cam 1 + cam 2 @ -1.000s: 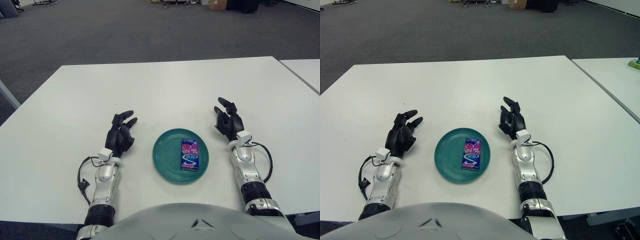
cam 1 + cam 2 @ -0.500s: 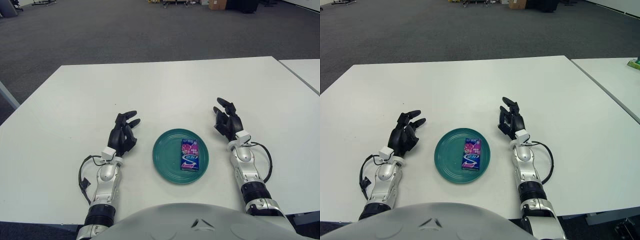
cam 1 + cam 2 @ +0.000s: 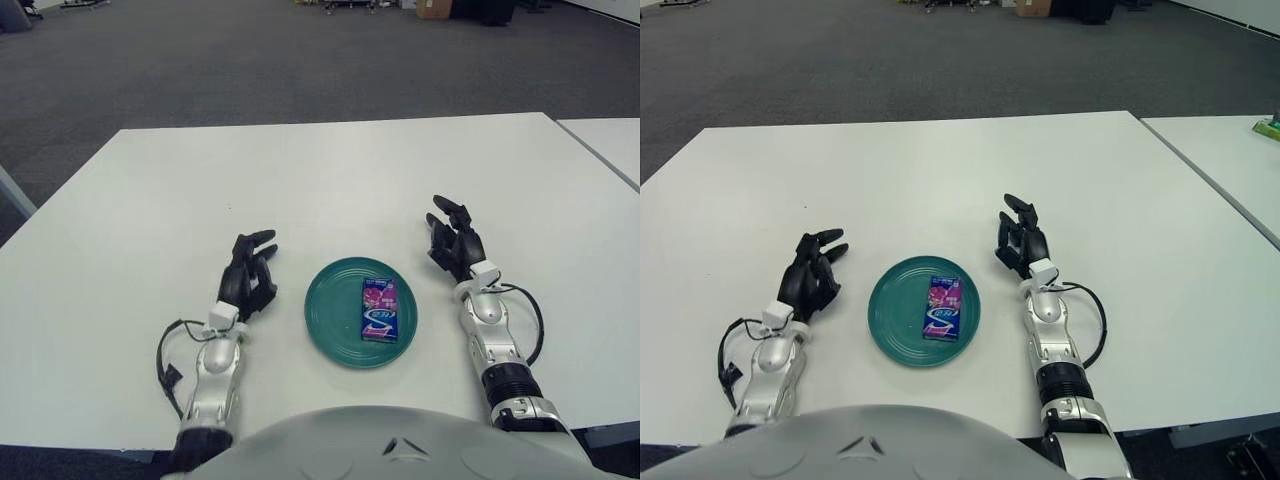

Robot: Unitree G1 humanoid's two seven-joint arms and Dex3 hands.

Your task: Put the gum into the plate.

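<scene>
Left eye view shows the gum pack [image 3: 379,310] lying flat inside the green plate [image 3: 332,330], toward the plate's right side with its long edge running away from the robot, well within the rim. Judging from that, the placing looks done and what remains is to keep clear of it. The left hand [image 3: 248,277] shows just left of the plate over the white table [image 3: 300,180], fingers loosely spread and holding nothing; the right hand [image 3: 455,243] shows to the plate's right and a little farther out, fingers likewise spread and empty. Neither hand touches plate or pack. To finish well, any retreat should draw each hand outward and back along its own side, not across the middle, since a knuckle catching the rim could tip or slide the shallow plate and send the light pack off it. Whether the palms touch the tabletop cannot be told.
</scene>
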